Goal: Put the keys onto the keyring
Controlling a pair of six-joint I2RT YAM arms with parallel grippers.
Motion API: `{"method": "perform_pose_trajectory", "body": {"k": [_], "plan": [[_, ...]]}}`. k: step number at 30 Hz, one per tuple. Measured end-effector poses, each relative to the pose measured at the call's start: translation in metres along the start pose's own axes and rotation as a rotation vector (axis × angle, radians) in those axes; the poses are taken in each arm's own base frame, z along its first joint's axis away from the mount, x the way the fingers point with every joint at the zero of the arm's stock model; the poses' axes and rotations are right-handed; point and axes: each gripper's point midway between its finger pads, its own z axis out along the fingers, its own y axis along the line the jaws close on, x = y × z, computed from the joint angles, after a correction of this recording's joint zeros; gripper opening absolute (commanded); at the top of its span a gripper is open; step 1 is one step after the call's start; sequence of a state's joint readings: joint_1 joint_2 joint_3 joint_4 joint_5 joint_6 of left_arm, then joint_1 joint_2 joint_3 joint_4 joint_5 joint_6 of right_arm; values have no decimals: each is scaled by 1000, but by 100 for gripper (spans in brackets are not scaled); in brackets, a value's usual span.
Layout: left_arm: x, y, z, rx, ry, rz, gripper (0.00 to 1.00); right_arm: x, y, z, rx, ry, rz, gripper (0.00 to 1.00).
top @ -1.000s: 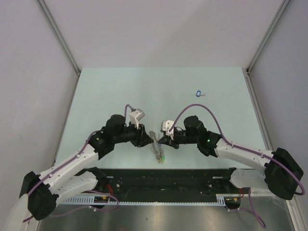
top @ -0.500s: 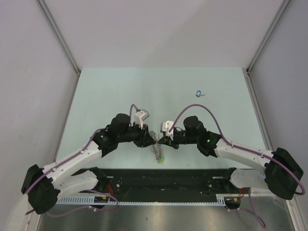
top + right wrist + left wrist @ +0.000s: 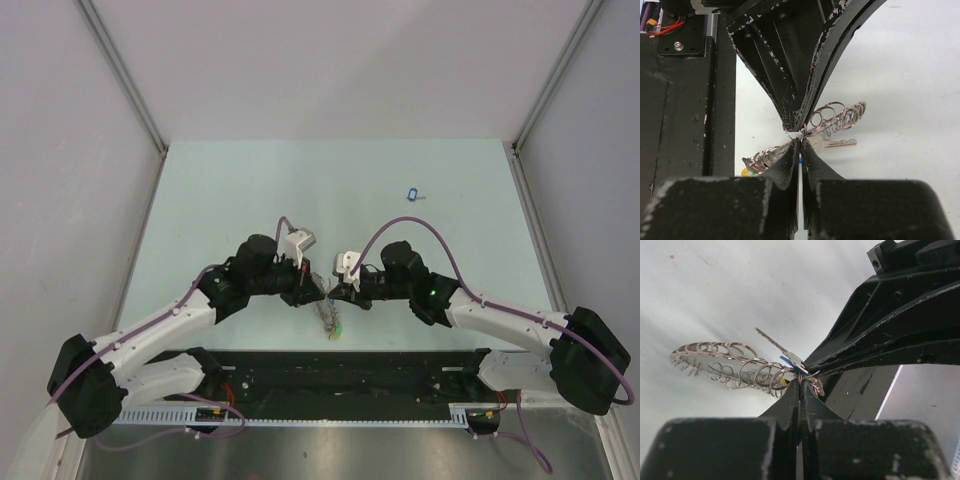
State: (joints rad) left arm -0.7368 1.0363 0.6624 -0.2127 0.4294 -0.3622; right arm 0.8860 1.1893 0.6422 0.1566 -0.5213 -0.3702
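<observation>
Your left claw [image 3: 800, 388] is shut, pinching the small wire loops of the keyring [image 3: 722, 360]. The right claw [image 3: 800, 145] is shut too, with a sliver of blue tag between its fingers, holding a key [image 3: 839, 144] by that end. The two claws meet nose to nose, almost touching, so each blocks the other's side of the ring. The keyring sits between them at the near middle of the table [image 3: 220, 190], its coloured tags trailing toward the near edge. A loose key [image 3: 412, 194] with a blue tag lies well apart, far right. The top is pale green, with plain grey walls [image 3: 330, 70] on three sides and metal posts at the far corners. A black rail [image 3: 340, 368] runs along the near edge, close to the ring. You have open room on the far half and both sides.
</observation>
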Motion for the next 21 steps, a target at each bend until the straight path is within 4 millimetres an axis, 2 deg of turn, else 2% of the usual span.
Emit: {"method": "perform_pose_trajectory", "body": {"k": [5,8,13,21], "plan": [[-2,1,-1,-13,-10,5,1,1,-4,-1,21,8,-1,0],[-10,2,-6,-35,-52,13,0,1,-6,-2,37,11,-2,0],[-21,1,-18,-61,-145,30,0,-11,-9,-2,44,-15,-19,0],[-24,3,-23,-54,-270,13,0,-17,-2,2,21,-30,-33,0]]}}
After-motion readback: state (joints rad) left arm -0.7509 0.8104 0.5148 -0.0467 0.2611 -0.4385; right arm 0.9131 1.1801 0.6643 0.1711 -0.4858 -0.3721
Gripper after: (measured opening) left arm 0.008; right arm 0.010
